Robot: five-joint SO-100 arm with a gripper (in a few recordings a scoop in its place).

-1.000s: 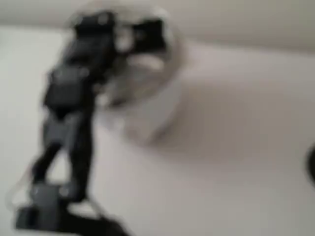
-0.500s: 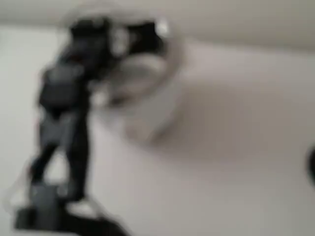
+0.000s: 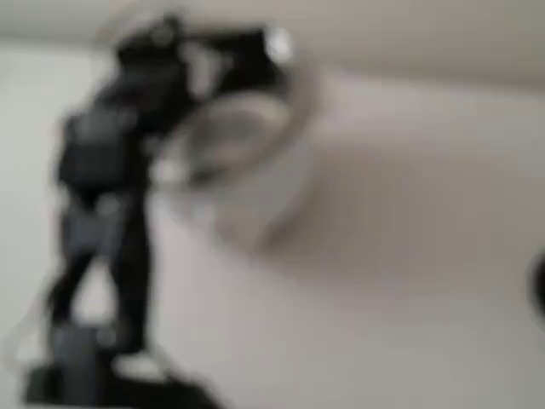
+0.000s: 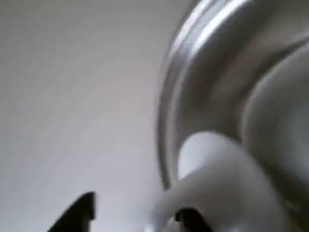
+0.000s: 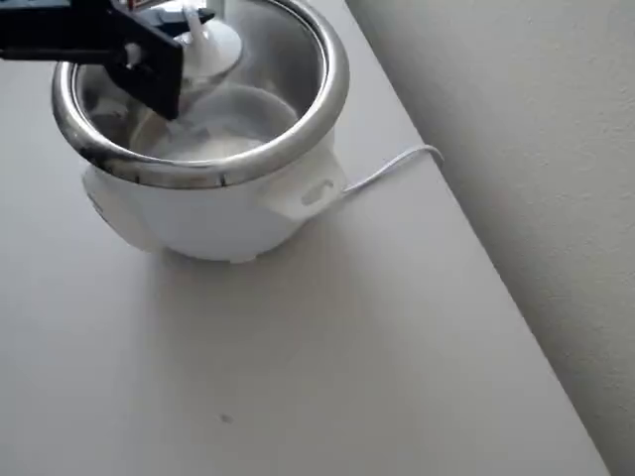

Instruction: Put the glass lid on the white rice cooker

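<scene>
Since a second ago the black arm (image 3: 111, 162) leans a little further left in the blurred fixed view, and its head sits slightly higher over the pot.

Over the mouth of the white rice cooker (image 5: 213, 213) rests the glass lid (image 5: 203, 50). In the overhead view its white knob shows clearly at the top of the picture, above the far side of the bowl, while the clear disc around it is hard to trace against the steel. In the wrist view the knob (image 4: 217, 183) fills the lower right, with the lid's metal rim curving up beside it.

The gripper (image 5: 184, 35) is at the knob, and its jaws are opening: the dark fingertips (image 4: 77, 212) show at the bottom edge of the wrist view, one to the left and one against the knob's base. The contact itself is blurred.

The cooker's shiny inner bowl is covered by the glass lid, its wide steel rim catching light all round. One small white side handle points toward the lower right in the overhead view. A thin white cord (image 5: 392, 167) runs from there across the pale table (image 5: 327, 347) toward the wall.
</scene>
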